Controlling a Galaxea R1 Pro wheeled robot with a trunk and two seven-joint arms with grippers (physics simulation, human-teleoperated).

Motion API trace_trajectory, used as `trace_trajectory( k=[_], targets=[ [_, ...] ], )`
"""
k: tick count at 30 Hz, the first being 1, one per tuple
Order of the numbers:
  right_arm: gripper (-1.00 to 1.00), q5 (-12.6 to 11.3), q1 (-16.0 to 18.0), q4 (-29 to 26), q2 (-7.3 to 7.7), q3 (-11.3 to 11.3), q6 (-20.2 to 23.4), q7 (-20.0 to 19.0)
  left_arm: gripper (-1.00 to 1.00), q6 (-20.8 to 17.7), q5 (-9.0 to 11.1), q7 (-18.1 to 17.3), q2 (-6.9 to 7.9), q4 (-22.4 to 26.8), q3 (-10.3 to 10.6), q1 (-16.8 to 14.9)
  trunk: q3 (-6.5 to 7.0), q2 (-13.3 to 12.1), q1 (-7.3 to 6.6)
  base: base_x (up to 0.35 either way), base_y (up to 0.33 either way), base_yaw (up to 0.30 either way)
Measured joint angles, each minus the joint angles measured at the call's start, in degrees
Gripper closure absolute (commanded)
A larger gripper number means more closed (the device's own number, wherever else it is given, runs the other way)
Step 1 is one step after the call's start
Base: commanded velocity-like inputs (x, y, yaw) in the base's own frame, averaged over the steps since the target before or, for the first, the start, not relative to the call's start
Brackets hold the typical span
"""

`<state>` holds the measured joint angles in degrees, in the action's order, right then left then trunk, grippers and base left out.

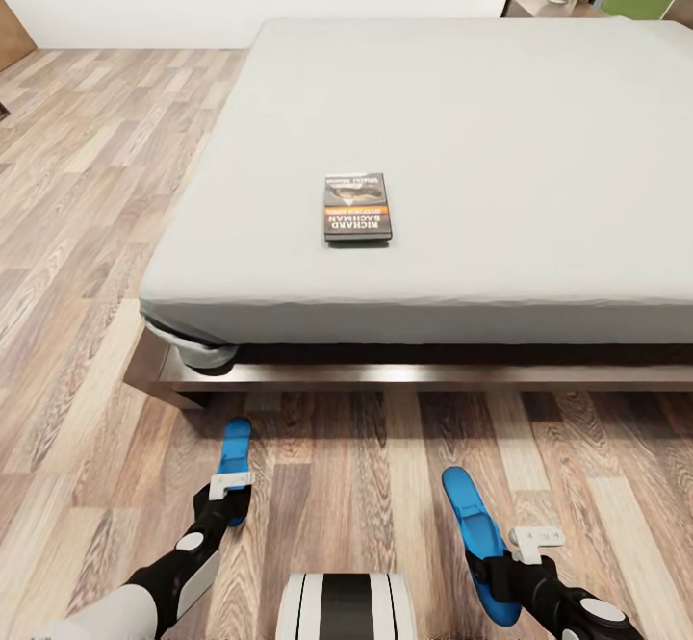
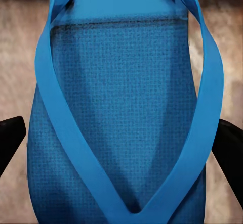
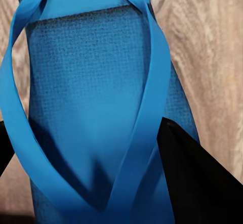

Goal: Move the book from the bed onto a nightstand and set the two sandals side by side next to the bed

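Two blue flip-flops are held over the wood-plank floor in front of the bed, with the book lying on the mattress.

In the head view, the small dark grey paperback book (image 1: 357, 207) with an orange band is seen flat on the large pale grey mattress bed (image 1: 500, 120), near its front edge and toward its left front corner. On the light-brown wood-plank floor (image 1: 87, 236) before the dark frame, the left bright blue flat sandal (image 1: 234, 449) is held by the left gripper (image 1: 229, 496), and the right bright blue flat sandal (image 1: 467, 515) by the right gripper (image 1: 496, 573), the two well apart. A small dark brown nightstand (image 1: 534, 7) is seen past the bed's far right corner. In the left wrist view, the left sandal (image 2: 126, 123) is flanked by black jaws at both sides. In the right wrist view, the right sandal (image 3: 91, 107) is gripped between dark jaws.
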<state>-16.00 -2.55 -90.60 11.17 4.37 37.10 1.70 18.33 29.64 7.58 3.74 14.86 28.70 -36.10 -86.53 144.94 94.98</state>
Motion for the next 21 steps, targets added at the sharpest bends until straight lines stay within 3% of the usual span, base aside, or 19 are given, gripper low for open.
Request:
trace_trajectory(
  k=[7,12,21],
  targets=[
    [1.0,0.01,0.02,-0.02,-0.01,-0.62,-0.04,0.0,1.0,0.0,-0.03,0.0,0.0,0.03,0.01,-0.12,-0.01,0.0,0.0,0.0,0.0,0.0],
    [1.0,0.0,0.02,-0.02,-0.04,-0.71,-0.04,0.0,1.0,0.0,-0.01,0.0,0.0,0.03,0.0,-0.49,-1.11,0.07,0.13,0.0,0.0,0.0],
    [1.0,-0.02,0.0,-0.02,-0.04,-0.74,0.02,0.0,1.0,0.0,0.0,0.0,0.0,0.03,-0.02,-0.86,-1.33,0.08,0.15,0.0,0.0,0.0]
  ],
)
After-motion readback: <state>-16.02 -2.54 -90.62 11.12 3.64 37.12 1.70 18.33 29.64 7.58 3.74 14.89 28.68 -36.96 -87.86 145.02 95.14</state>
